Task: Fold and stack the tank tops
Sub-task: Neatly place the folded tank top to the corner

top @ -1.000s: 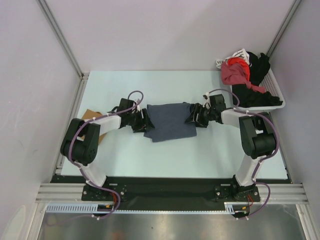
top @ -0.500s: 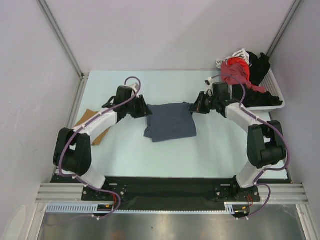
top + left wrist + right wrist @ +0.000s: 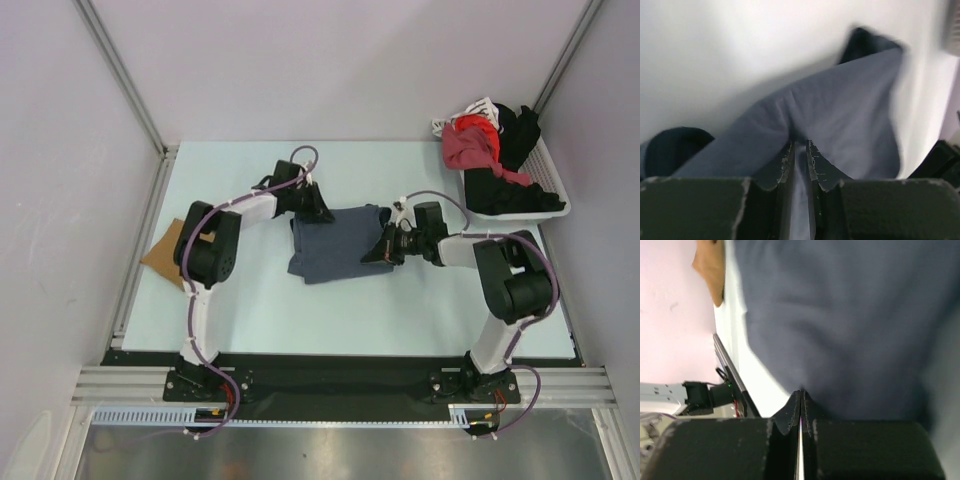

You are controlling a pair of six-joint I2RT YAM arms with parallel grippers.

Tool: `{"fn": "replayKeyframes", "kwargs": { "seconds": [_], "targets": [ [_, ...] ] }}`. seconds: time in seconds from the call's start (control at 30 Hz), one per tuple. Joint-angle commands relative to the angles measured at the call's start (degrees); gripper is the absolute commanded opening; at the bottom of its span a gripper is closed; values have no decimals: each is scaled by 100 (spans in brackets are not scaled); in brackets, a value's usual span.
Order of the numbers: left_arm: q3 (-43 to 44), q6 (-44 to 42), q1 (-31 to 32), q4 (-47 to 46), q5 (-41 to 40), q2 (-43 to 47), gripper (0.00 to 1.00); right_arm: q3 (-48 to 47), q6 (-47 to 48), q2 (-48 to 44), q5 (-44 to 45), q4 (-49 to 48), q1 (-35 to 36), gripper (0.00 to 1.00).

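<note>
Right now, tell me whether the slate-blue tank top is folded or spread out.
Folded. The slate-blue tank top lies as a compact block with no straps spread out; the left gripper slides over it.

Top on table: left gripper at its far-left corner, right gripper at its right edge; basket behind-right, second top left.

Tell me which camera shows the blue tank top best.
The top external view: the whole folded blue tank top lies on the table, a gripper at each side. The left wrist view shows only part of the top under the left gripper; the right wrist view, blurred cloth at the shut right gripper.
</note>
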State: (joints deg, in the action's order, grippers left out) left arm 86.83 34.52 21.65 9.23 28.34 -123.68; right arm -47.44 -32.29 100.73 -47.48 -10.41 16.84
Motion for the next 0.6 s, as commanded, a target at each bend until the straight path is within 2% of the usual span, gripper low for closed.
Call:
{"fn": "replayKeyframes", "kwargs": {
  "seconds": [0.0, 0.1, 0.2, 0.37, 0.57],
  "targets": [
    [387, 63, -73, -1, 14, -314, 18, 86, -339, 804, -454, -900, -356, 0],
    [589, -15, -196, 69, -39, -596, 17, 95, -514, 1272, -569, -1119, -418, 0],
    [808, -243, -293, 314, -240, -614, 18, 86, -506, 1327, -473, -1025, -427, 0],
    [810, -587, -267, 457, -346, -35, 40, -203, -260, 730, -209, -383, -427, 0],
    [-252, -666, -30, 79, -408, 1178, 53, -1133, -260, 281, -121, 206, -392, 0]
  ]
}}
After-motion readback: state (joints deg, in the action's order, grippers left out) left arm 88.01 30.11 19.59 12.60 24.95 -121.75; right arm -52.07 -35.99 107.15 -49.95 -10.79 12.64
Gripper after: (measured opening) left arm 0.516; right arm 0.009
